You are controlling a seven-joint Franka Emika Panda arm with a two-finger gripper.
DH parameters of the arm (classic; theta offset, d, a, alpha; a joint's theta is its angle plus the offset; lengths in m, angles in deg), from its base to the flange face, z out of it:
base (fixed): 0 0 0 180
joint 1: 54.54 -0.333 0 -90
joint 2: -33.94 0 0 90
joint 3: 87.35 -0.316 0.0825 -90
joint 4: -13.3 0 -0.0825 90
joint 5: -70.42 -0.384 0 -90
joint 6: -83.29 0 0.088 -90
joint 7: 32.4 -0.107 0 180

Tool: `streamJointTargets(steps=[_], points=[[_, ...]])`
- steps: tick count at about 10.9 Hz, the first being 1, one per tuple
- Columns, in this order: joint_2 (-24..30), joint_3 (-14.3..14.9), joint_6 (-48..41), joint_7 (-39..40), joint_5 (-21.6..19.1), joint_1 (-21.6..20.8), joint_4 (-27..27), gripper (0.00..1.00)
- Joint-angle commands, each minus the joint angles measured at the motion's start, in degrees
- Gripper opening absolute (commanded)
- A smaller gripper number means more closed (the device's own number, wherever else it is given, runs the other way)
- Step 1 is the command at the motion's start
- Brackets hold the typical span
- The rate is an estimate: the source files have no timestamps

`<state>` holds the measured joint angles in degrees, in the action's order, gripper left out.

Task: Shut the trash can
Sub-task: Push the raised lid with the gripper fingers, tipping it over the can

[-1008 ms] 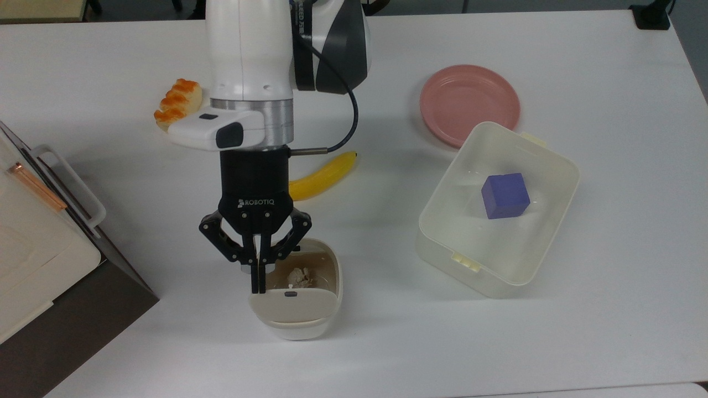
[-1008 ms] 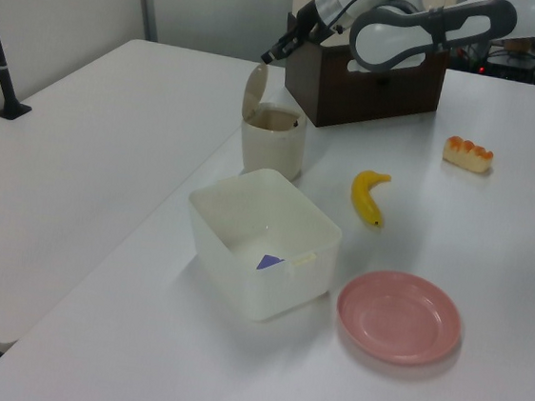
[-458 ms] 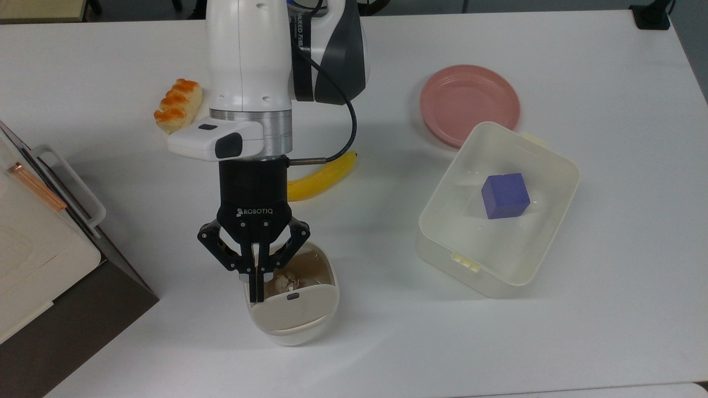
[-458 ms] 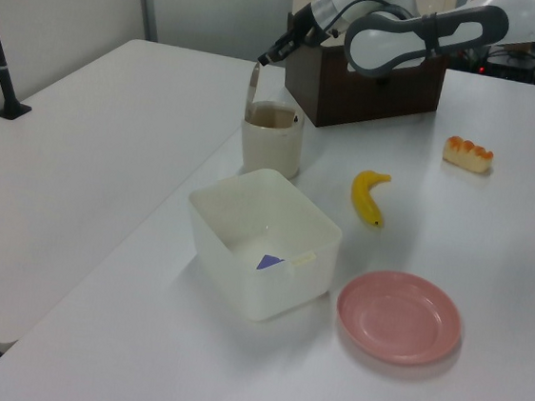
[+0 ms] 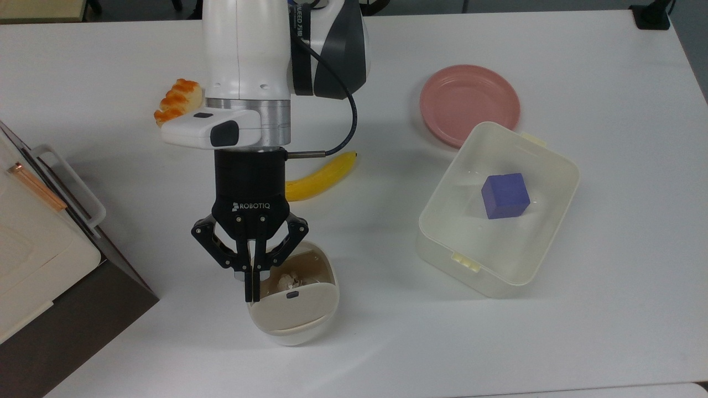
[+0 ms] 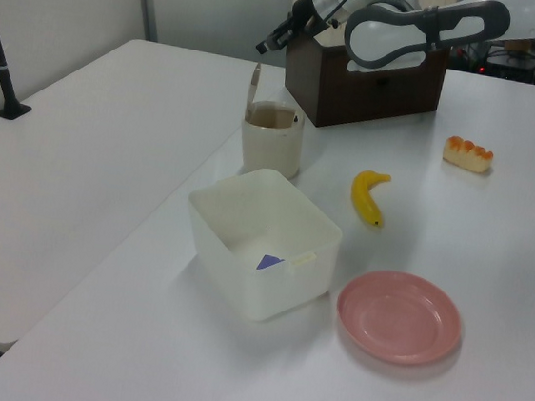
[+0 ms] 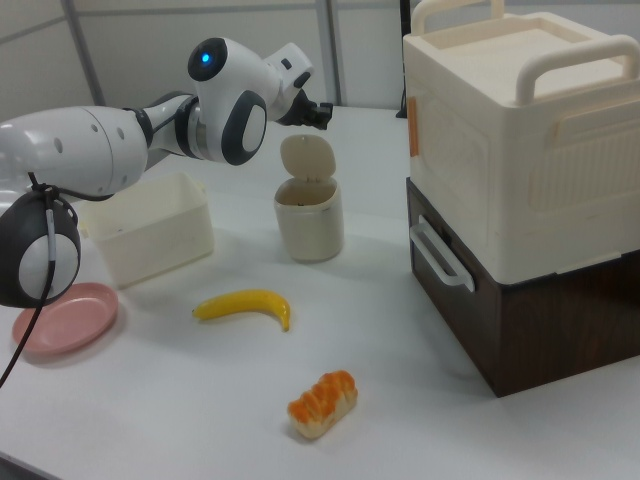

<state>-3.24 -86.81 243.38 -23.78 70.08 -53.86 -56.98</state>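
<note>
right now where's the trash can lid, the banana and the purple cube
trash can lid (image 5: 293,312), top view, on the beige flat face below its dark button
banana (image 7: 245,304), right view, on the middle of its yellow curve
purple cube (image 5: 504,195), top view, on its top face, inside the translucent tub

From the top view the arm's wrist covers part of the pastry (image 5: 176,101) and one end of the banana (image 5: 321,177), and the big white-and-brown appliance (image 5: 38,249) runs off the top view's left edge. The gripper (image 5: 250,296) hangs over the left side of the trash can (image 5: 293,326) in the top view — whether it touches the raised lid (image 5: 293,307) is beyond telling. In the left view the purple cube (image 6: 270,262) shows through the tub (image 6: 263,243) as a mere sliver, and the pale scrap in the trash can is too small to name.
</note>
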Motion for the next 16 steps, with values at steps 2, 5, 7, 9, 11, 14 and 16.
streamJointTargets(steps=[2, 5, 7, 9, 11, 14, 16], points=[[-0.4, 1.1, 0.9, -0.5, 0.7, -1.2, 0.1, 0.06], [-1.3, 1.2, 3.7, -0.3, 0.8, -2.8, 0.1, 0.06], [-1.8, 1.3, 4.3, -0.3, 0.8, -3.4, 0.1, 0.06], [-2.3, 1.3, 4.3, -0.3, 0.9, -3.7, -0.1, 0.06], [-2.2, 1.1, 4.3, -0.4, 1.7, -3.7, -0.6, 0.06], [0.5, 1.1, 4.1, -0.4, 1.6, -3.7, -5.7, 0.06], [1.7, 1.0, 3.8, -0.4, 1.6, -3.6, -7.7, 0.05]])
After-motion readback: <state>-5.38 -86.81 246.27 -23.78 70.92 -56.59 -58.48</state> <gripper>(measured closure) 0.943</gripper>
